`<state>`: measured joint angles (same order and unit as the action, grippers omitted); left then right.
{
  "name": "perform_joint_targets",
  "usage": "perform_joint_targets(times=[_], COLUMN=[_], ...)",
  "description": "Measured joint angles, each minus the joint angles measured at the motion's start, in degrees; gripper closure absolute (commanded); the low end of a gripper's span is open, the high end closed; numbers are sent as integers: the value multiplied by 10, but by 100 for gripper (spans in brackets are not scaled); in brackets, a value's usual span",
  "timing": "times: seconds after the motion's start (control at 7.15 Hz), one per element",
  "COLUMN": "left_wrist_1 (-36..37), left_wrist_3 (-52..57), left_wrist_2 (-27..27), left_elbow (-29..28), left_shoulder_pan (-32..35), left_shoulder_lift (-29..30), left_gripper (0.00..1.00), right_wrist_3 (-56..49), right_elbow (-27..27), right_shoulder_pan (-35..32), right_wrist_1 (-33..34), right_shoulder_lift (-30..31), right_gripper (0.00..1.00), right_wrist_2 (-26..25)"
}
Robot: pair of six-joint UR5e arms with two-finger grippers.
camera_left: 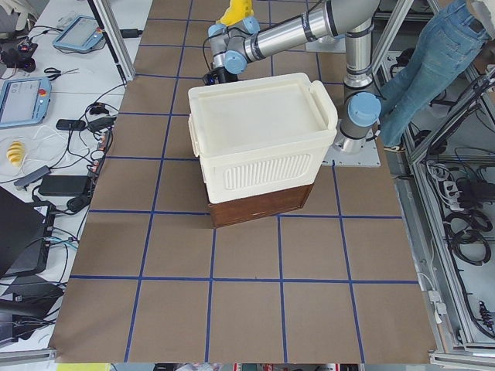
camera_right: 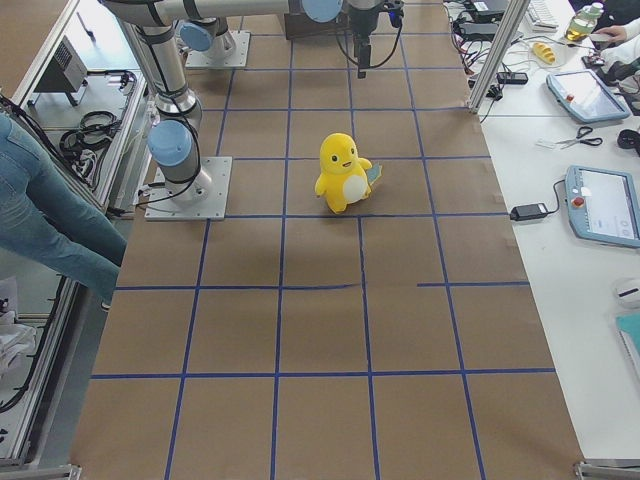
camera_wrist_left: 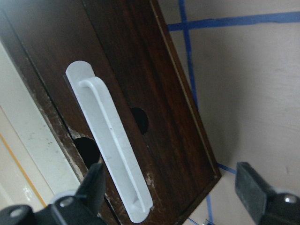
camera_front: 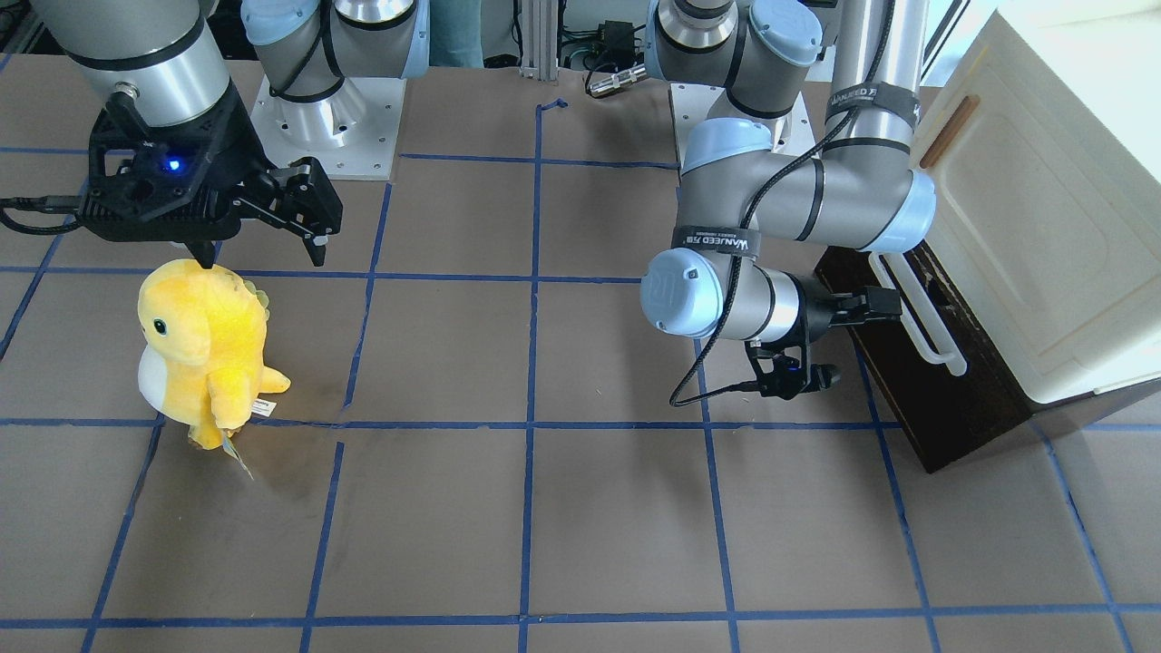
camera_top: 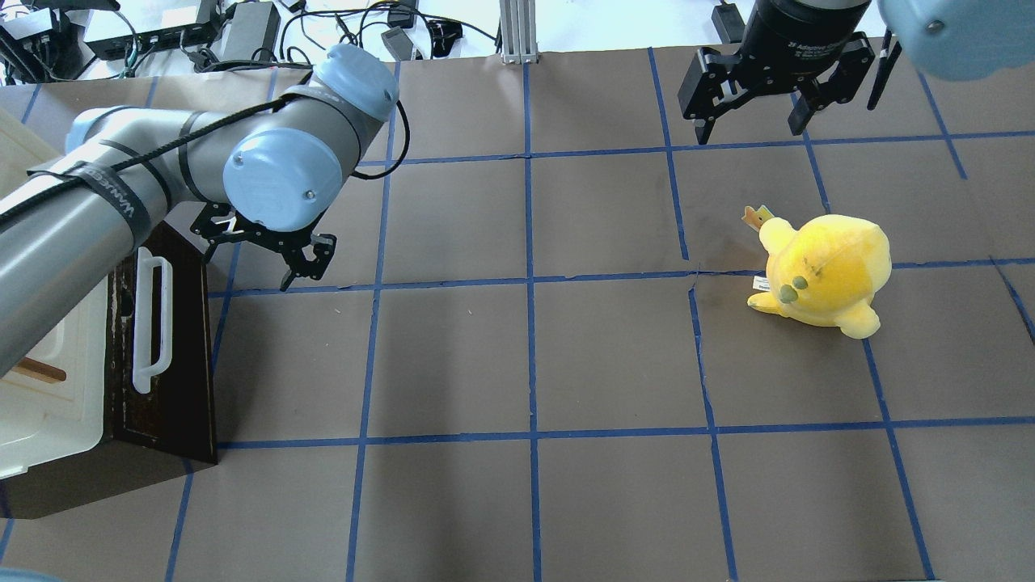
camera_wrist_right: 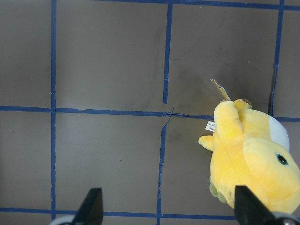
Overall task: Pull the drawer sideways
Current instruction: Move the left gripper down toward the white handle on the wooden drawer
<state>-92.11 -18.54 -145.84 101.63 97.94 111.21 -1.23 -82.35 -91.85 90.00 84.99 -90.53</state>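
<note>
The dark-brown wooden drawer [camera_front: 916,408] sits under a cream-white cabinet at the table's end on my left. Its long white bar handle [camera_front: 918,313] faces the table. It also shows in the overhead view [camera_top: 166,380] and the left wrist view [camera_wrist_left: 154,70]. My left gripper [camera_front: 884,304] is open, points at the handle [camera_wrist_left: 110,145] and stands just in front of it, holding nothing; in the left wrist view [camera_wrist_left: 173,192] the handle lies nearer one finger. My right gripper [camera_top: 748,133] is open and empty, hanging above the table far from the drawer.
The cream-white cabinet [camera_front: 1043,209] with a small brown handle sits on top of the drawer. A yellow plush toy [camera_front: 204,349] stands on the brown, blue-taped table below my right gripper [camera_front: 261,254]; it also shows in the right wrist view [camera_wrist_right: 248,159].
</note>
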Motion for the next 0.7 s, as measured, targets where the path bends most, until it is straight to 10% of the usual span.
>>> perform_joint_targets(times=[0.7], left_wrist_1=[-11], left_wrist_3=[-27], left_wrist_2=[-91], left_elbow=[28], left_shoulder_pan=[-16], left_shoulder_lift=[45], left_gripper=[0], right_wrist_3=[0], right_elbow=[0], right_shoulder_pan=[0], right_wrist_1=[0], right_shoulder_lift=[0], right_gripper=[0], right_wrist_2=[0])
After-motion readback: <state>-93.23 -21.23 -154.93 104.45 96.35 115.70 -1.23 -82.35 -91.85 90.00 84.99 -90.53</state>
